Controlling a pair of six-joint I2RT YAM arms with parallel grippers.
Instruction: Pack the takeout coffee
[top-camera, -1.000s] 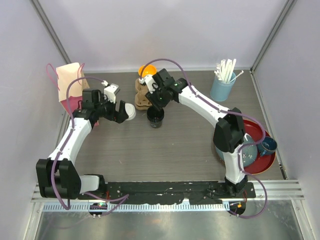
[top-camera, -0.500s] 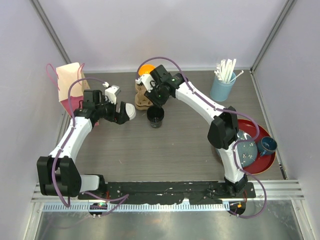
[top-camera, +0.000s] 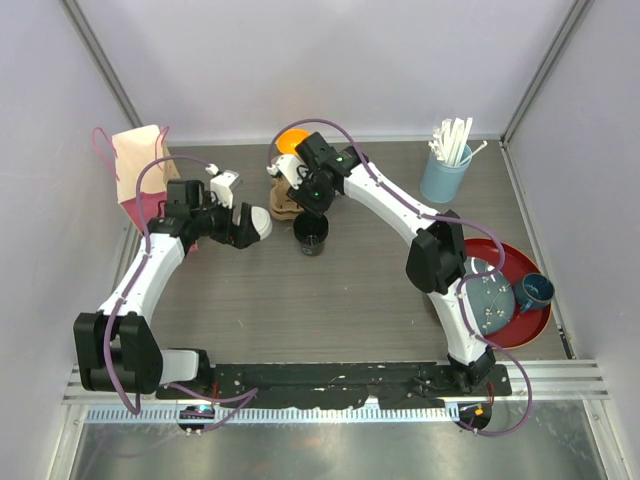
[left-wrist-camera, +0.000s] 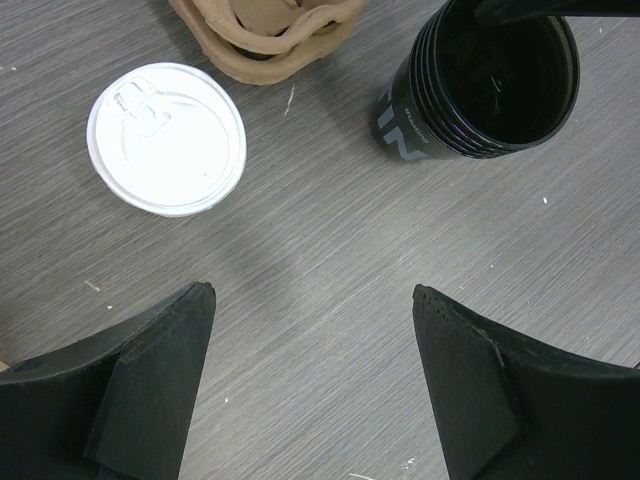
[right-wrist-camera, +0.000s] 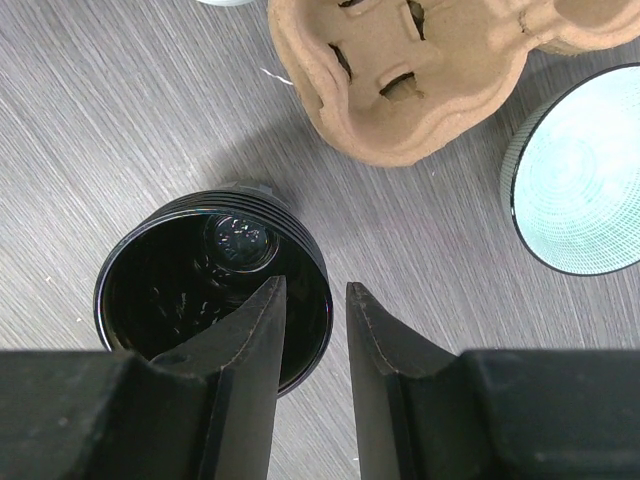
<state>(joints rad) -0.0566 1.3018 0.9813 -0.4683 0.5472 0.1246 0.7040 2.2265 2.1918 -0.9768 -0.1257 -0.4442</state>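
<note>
- Right wrist view: my right gripper (right-wrist-camera: 315, 286) hangs over the small black paper cup (right-wrist-camera: 170, 290), which stands open-topped on the grey wood-grain table (right-wrist-camera: 120, 120).
- Its fingers are drawn near each other with a slim gap. The cup's wall lies in that gap, but I can't tell whether either finger touches it.
- My left gripper (left-wrist-camera: 312, 292) is spread wide and holds nothing. The round white plastic lid (left-wrist-camera: 166, 138) lies ahead of one finger and the cup ahead of the other, both clear of me.
- A brown moulded-pulp carrier (left-wrist-camera: 265, 25) sits just beyond the lid.
</note>
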